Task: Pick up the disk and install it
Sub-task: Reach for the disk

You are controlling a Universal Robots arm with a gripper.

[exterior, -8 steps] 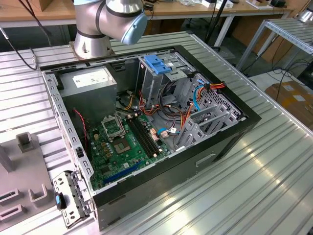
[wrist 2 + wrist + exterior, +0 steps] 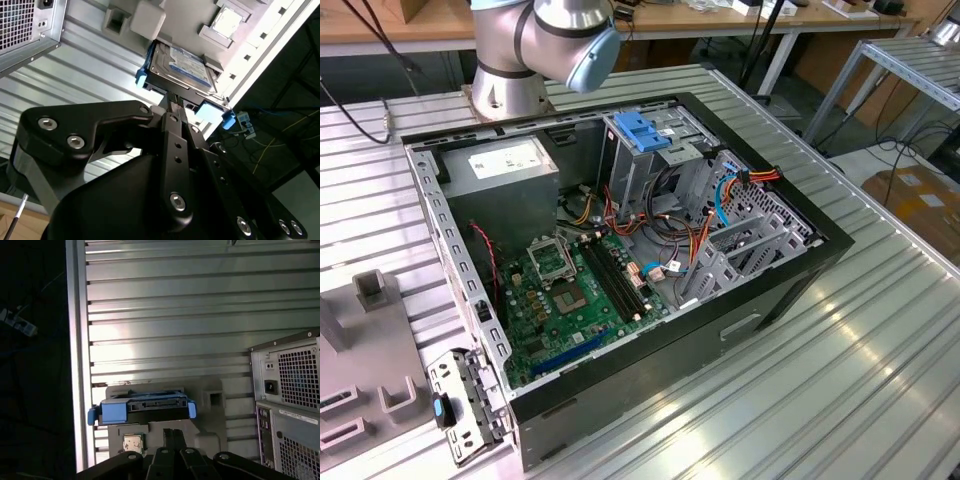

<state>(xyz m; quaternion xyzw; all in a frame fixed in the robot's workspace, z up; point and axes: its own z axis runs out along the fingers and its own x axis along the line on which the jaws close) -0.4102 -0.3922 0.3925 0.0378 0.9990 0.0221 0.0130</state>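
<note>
The open computer case (image 2: pixel 650 395) lies on the slatted table (image 2: pixel 840 370), with the arm's base (image 2: pixel 510 85) behind it. In both wrist views, 1 disk (image 2: pixel 182 67) (image 2: pixel 145 407) rests on a fixture tray (image 2: pixel 185 20) (image 2: pixel 202 390) beside the case, the gripper (image 2: pixel 173 101) (image 2: pixel 172 432) just before it.

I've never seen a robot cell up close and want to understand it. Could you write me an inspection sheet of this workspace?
Surface: slatted aluminium table, carrying an open computer case and a grey fixture plate.
Job's things: disk in blue rails rests on the fixture plate, outside the case.
Clutter: a square chip sits in a pocket of the plate.
Gripper: gripper is close to the disk's edge; contact cannot be told.
Cables: orange, red and blue wires inside the case.
Surroundings: wooden benches, metal rack, cardboard box.
</note>
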